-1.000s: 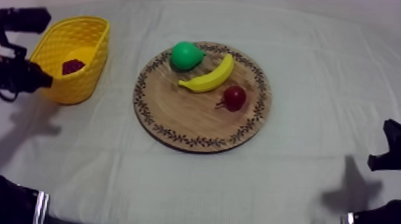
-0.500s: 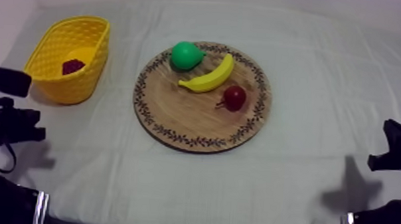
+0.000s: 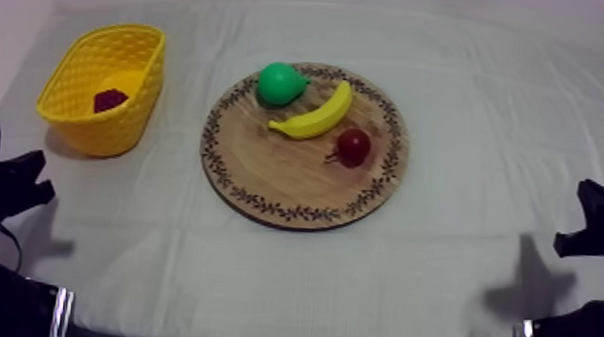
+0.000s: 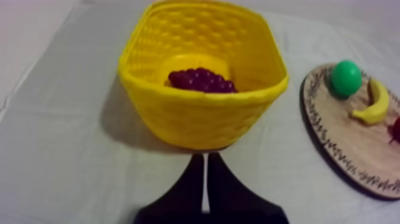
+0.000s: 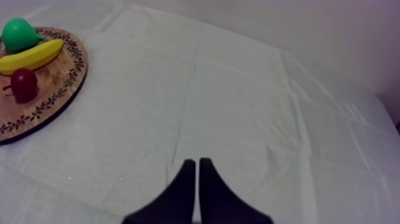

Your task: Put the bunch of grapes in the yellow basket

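Note:
The dark purple bunch of grapes (image 3: 109, 100) (image 4: 200, 80) lies inside the yellow basket (image 3: 79, 117) (image 4: 196, 116) at the table's far left. The round wooden board (image 3: 295, 185) (image 4: 351, 149) (image 5: 50, 98) holds a green pear (image 3: 280, 83) (image 4: 346, 78) (image 5: 19, 34), a banana (image 3: 315, 115) (image 4: 372, 106) (image 5: 31, 55) and a small red fruit (image 3: 352, 146) (image 5: 24, 84). My left gripper (image 3: 26, 186) (image 4: 205, 173) is shut on nothing, just in front of the basket. My right gripper (image 3: 585, 233) (image 5: 197, 173) is shut over bare cloth, well right of the board.
Grey-white cloth (image 3: 290, 270) covers the table. Open cloth lies between the basket and the board, and from the board to the right edge. The arms' black bases (image 3: 7, 303) sit at the near corners.
My left arm has drawn back from beside the basket toward the near left edge. The grapes stay in the basket. The right arm has not moved.

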{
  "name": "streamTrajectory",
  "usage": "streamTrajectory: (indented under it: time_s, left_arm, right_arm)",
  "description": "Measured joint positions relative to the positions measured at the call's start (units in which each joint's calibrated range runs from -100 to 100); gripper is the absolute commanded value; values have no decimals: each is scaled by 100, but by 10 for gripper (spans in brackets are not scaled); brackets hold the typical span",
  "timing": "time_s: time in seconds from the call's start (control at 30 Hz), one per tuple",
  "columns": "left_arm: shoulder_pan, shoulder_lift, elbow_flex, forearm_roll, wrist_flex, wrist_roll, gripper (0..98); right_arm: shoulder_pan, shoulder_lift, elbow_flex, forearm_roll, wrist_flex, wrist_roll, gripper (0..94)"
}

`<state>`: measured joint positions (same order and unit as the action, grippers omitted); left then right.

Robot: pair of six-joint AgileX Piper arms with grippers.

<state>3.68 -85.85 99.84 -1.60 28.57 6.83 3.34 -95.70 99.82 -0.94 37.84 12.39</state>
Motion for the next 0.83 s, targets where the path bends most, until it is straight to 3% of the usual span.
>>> streamTrajectory:
  time_s: [0.2, 0.83]
  left_arm:
    - [81, -476, 0, -28, 3, 286, 1]
    - [28, -1415, 0, -28, 268, 362, 1]
  right_arm:
    - [0, 0, 0, 0, 0, 0, 3]
    - [0, 0, 0, 0, 0, 0, 3]
